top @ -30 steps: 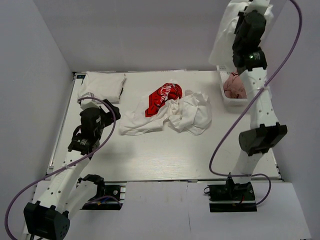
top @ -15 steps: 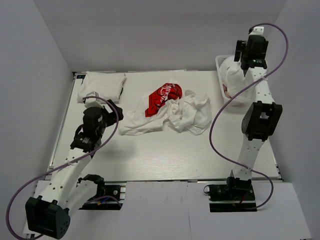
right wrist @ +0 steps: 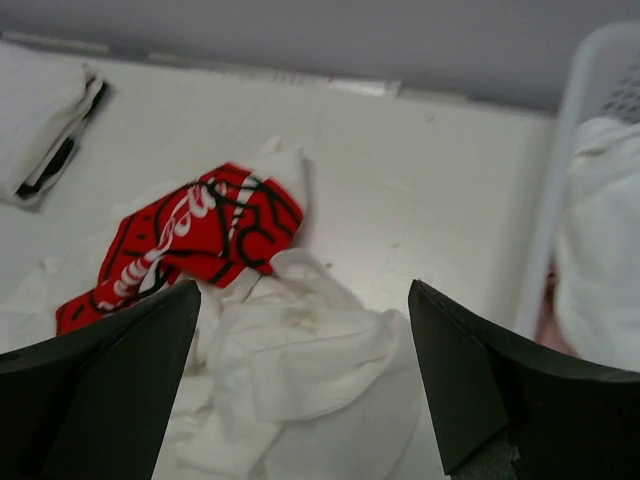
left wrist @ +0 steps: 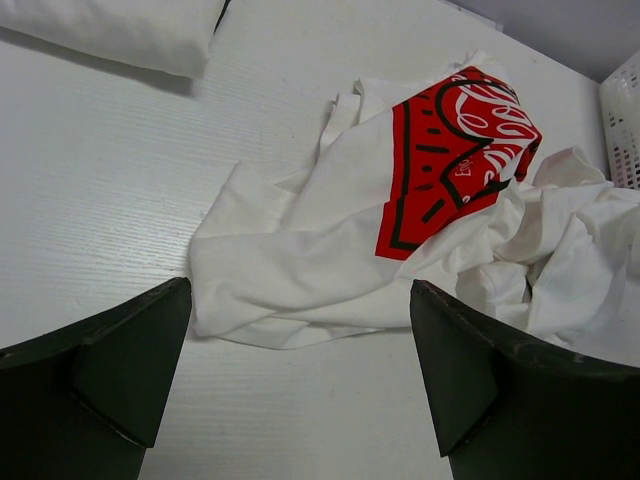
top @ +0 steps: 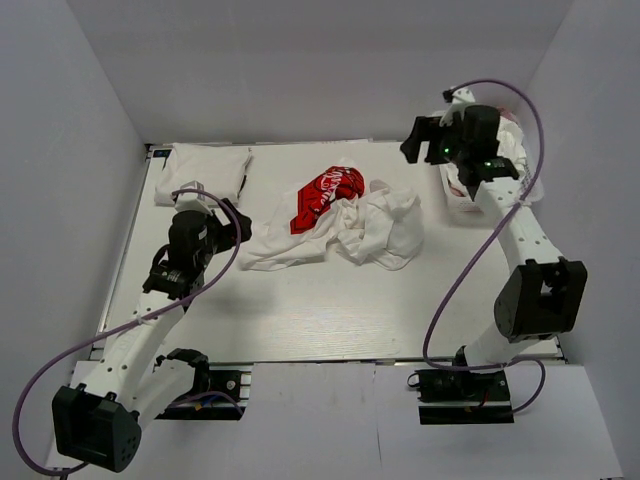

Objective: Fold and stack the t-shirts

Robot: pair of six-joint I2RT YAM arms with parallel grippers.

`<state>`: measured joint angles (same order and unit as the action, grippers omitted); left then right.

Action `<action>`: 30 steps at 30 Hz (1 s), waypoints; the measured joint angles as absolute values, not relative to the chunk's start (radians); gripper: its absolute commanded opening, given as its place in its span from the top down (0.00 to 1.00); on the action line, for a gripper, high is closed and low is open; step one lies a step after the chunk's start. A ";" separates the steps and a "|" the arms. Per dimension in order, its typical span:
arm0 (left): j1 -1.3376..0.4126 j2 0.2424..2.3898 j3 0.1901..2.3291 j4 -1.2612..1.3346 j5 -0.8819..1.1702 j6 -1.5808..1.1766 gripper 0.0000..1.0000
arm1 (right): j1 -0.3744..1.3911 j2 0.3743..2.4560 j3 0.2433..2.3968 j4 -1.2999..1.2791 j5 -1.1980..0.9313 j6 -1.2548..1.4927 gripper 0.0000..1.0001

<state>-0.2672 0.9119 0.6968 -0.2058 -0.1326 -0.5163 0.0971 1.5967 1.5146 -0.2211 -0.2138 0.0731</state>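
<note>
Two crumpled t-shirts lie mid-table: one with a red print [top: 328, 188] [left wrist: 455, 150] [right wrist: 190, 240], and a plain white one [top: 388, 228] [left wrist: 570, 240] [right wrist: 310, 370] bunched against its right side. Folded white t-shirts [top: 205, 168] [left wrist: 120, 30] [right wrist: 40, 115] lie at the back left. My left gripper [top: 240, 225] [left wrist: 300, 285] is open, well above the table just left of the printed shirt's hem. My right gripper [top: 412, 142] [right wrist: 305, 290] is open and empty, hovering above the back right of the pile.
A white basket [top: 458, 203] [right wrist: 560, 200] [left wrist: 622, 120] stands at the back right with a white shirt [top: 507, 140] [right wrist: 600, 250] heaped in it, under my right arm. Grey walls close in the table at the back and sides.
My right gripper came down from high up with a white shirt, let it go into the basket, and swung left toward the pile. My left gripper edged right toward the printed shirt.
</note>
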 measured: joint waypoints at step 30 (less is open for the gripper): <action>-0.267 0.860 0.697 -0.260 -0.129 -0.516 0.00 | 0.340 1.477 1.296 -0.064 0.192 0.167 1.00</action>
<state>-0.2672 0.8600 0.6968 -0.2600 -0.1291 -0.5159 0.3397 1.4773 1.2964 -0.0639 0.1917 0.1665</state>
